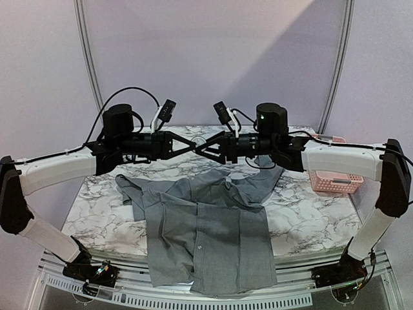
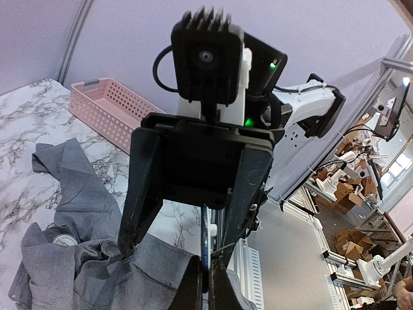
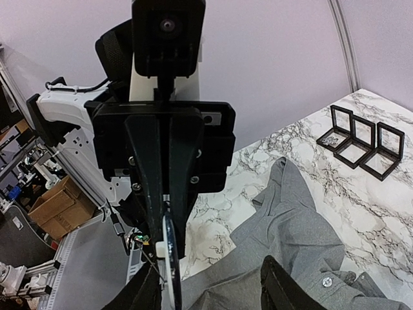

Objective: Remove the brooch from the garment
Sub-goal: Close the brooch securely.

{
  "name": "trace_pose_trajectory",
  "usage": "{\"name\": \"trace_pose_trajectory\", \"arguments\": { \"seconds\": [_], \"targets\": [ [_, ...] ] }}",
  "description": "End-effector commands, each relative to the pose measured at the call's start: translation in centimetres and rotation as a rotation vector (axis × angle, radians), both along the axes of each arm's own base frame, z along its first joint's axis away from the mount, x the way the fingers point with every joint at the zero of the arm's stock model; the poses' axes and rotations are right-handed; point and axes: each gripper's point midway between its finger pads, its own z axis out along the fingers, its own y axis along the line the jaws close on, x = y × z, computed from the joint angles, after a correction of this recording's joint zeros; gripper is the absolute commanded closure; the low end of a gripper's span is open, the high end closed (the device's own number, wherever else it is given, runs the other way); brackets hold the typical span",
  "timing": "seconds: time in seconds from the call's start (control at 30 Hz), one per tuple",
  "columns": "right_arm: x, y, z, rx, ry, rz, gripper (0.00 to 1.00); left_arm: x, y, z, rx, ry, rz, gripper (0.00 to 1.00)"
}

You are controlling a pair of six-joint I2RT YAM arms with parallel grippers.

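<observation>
Brooch (image 3: 170,255), a thin disc seen edge-on, sits clamped between the closed tips of the left gripper (image 2: 205,292), raised in the air. The right gripper (image 3: 213,290) faces it head-on, with its jaws spread apart on either side of the disc. The grey garment (image 1: 206,226) lies spread on the marble table (image 1: 97,194). In the overhead view it is at 6 o'clock from both grippers, with its lower part hanging over the near edge.

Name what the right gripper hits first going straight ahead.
The left gripper, shut on a small disc; its tip sits nearly between the right gripper's open fingers, though depth is unclear.
</observation>
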Motion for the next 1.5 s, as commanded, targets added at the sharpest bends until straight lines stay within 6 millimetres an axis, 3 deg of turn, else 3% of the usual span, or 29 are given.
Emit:
{"name": "trace_pose_trajectory", "arguments": {
  "seconds": [0.0,0.73,1.47],
  "targets": [
    [0.6,0.3,0.5,0.013,-0.003,-0.030,0.50,0.2,-0.2,0.3,0.003,-0.014,-0.005,1.00],
    [0.8,0.2,0.3,0.041,0.045,-0.017,0.70,-0.2,-0.3,0.5,0.000,-0.025,-0.022,1.00],
    [-0.3,0.4,-0.1,0.045,0.087,0.100,0.77,-0.7,-0.3,0.7,-0.008,-0.034,-0.044,1.00]
  ]
}}
